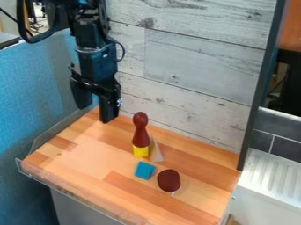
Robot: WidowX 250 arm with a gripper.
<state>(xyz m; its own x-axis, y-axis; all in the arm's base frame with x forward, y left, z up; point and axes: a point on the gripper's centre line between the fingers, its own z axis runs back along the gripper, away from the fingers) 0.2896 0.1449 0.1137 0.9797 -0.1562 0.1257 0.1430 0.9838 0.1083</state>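
A dark red pin-shaped piece [140, 130] stands stacked on a yellow block [140, 151]; a blue block [144, 170] and dark red cylinder [169, 180] lie unstacked on the wooden bench [82, 154]. The black gripper [96, 114] hangs empty, spread wide.

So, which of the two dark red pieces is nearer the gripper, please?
The tall, knob-topped one on the yellow block; the rounded one is farther off.
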